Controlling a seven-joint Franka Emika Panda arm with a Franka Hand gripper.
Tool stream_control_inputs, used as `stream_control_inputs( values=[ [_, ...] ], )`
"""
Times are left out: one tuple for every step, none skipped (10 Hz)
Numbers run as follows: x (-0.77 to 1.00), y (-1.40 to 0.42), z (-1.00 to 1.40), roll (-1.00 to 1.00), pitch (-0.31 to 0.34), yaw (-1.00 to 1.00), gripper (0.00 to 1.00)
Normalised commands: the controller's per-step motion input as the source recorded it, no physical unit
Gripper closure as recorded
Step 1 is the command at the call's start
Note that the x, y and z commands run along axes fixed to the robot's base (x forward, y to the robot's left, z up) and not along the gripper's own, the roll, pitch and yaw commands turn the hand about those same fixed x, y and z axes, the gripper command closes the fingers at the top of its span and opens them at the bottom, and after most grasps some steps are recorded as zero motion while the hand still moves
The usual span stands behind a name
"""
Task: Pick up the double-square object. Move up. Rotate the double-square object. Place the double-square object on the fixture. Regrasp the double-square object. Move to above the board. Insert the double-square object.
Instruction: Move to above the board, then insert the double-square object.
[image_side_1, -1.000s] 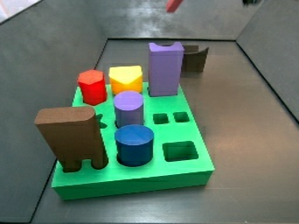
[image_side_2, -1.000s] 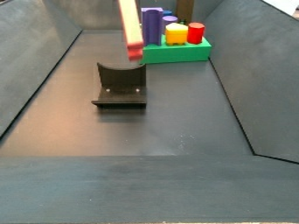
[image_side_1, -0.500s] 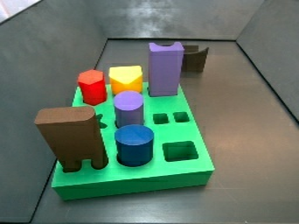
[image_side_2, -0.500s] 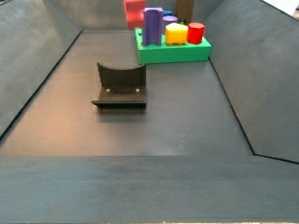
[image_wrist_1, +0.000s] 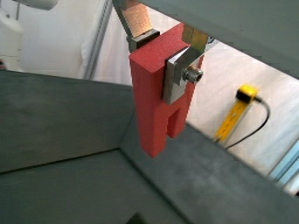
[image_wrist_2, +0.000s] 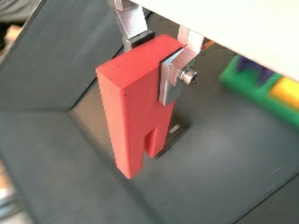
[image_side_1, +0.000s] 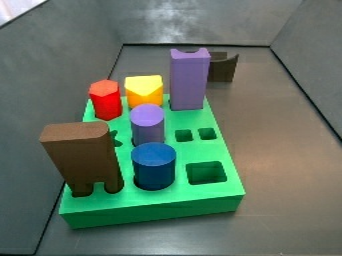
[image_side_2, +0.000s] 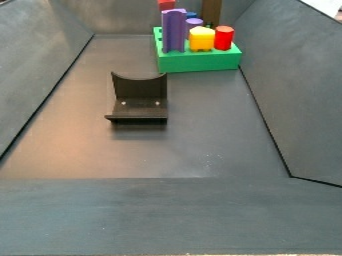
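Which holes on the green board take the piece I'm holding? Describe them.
On the green board, look just right of the short purple cylinder: two small square holes side by side. They are smaller than the single square hole nearer the front edge. The claw holds the salmon block.

Salmon double-square object (image_wrist_1: 156, 96) hangs prongs-down, clamped in the end effector (image_wrist_1: 163, 54).

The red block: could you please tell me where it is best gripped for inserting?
The red block is best gripped at its plain top end, from above, fingers on the notched face and its back, as the gripper, raised over the floor, does: both prongs hang free below.
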Motion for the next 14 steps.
stream_control_inputs(
  values=[
    [-0.4,-1.0,0.12,-1.0,-0.141,-0.15,1.0],
    [-0.41,-1.0,0.12,-1.0,-0.131,-0.16,1.0],
    [-0.42,-1.0,0.12,-1.0,-0.123,-0.17,1.0],
    [-0.43,-1.0,0.11,-1.0,-0.118,-0.17,1.0],
    [-0.46,-0.97,0.12,-1.0,-0.117,-0.18,1.0],
    [-0.38,-0.76,0.09,-1.0,-0.117,-0.18,1.0],
    [-0.18,-0.3,0.03,-0.69,-0.079,-0.11,1.0],
    [-0.13,-0.2,0.02,-0.56,-0.06,-0.08,1.0],
    [-0.07,-0.1,0.01,-0.34,-0.031,-0.04,1.0],
    [-0.05,-0.06,0.01,-0.23,-0.024,-0.03,1.0],
    [-0.01,0.0,0.0,0.0,0.0,0.01,1.0],
    [0.0,-0.08,0.0,0.0,0.0,0.0,1.0],
    [0.04,-0.35,-0.08,-0.06,0.0,-0.31,1.0],
    [0.05,-0.54,-0.07,-0.03,-0.009,-0.62,1.0]
  ],
)
